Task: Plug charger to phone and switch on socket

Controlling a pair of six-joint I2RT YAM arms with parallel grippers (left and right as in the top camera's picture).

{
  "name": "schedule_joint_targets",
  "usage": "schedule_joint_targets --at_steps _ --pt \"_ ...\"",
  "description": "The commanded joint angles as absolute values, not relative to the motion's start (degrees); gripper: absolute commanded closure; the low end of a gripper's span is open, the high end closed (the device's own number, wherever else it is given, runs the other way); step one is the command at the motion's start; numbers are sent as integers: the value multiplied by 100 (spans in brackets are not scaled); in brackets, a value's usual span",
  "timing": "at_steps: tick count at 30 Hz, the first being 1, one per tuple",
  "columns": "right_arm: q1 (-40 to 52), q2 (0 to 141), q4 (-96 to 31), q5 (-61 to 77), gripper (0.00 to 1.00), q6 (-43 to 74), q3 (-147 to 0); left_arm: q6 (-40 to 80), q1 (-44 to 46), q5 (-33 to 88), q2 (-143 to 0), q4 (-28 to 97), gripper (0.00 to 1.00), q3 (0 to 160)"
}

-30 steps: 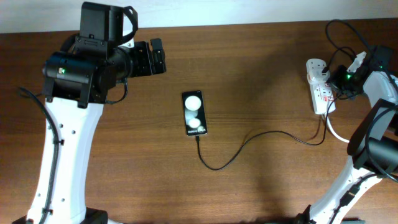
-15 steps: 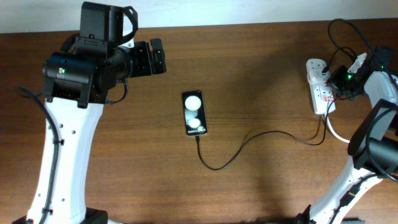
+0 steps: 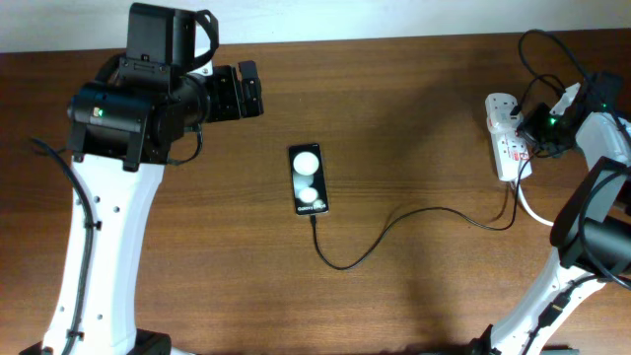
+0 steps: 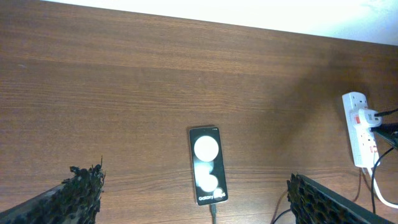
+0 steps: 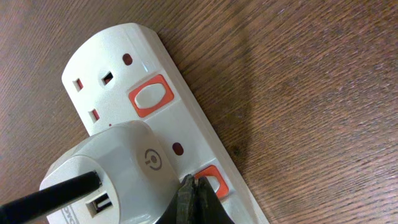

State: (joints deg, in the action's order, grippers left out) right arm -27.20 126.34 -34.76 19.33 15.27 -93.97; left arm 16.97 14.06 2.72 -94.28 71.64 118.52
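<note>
My right hand [image 5: 196, 199] is pinched fully shut with nothing between its fingers. Its joined tip is set against the orange-rimmed switch [image 5: 214, 180] on the socket [image 5: 186, 127], just beside the white adapter [image 5: 112, 168] plugged into it. I judge the rocker to be small, hard plastic and slick, so I want to press squarely on its raised half rather than its edge. The socket looks light and could skid on the table [image 3: 424, 118], so the push should go straight down, not sideways.

There is no real container here, only the socket's outlets. One holds the adapter, and the end outlet beside the other switch [image 5: 149, 96] is empty.

The charger [image 3: 394, 222], thin and limp, trails from the socket to the phone [image 3: 308, 180], which lies flat well away from the socket. Its tip meets the phone's lettered end and looks seated. My left hand [image 3: 248, 89] hangs wide open and empty, farther from the socket than the phone is.
</note>
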Motion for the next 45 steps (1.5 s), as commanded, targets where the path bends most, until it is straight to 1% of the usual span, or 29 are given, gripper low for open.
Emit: schedule_joint_targets --at_steps 1,11,19,23,32,39,42,45 --pt "-2427 12801 -3662 2206 96 1553 -9308 1710 1374 209 -9395 7172 1 11898" --pt "-2403 12801 -3406 2231 96 1553 -8868 1710 1374 209 -9395 7172 1 11898" --pt "-2381 12785 -3378 2180 96 1553 -8884 1710 1374 209 -9395 7172 1 11898" --pt "-2381 12543 -3426 1916 96 1599 -8884 1710 1374 209 -9395 7170 1 11898" --pt "-2405 11382 -3970 1723 96 1590 -8884 1710 1374 209 -9395 7172 1 11898" --pt "-2381 10060 -4619 1730 96 1542 -8884 1710 1374 209 -9395 7172 1 11898" --pt "-2300 9529 -4884 1728 96 1483 -8884 1710 1374 209 -9395 7172 1 11898" --pt "-2058 8844 -5162 1726 96 1181 -8884 1710 1374 209 -9395 7172 1 11898"
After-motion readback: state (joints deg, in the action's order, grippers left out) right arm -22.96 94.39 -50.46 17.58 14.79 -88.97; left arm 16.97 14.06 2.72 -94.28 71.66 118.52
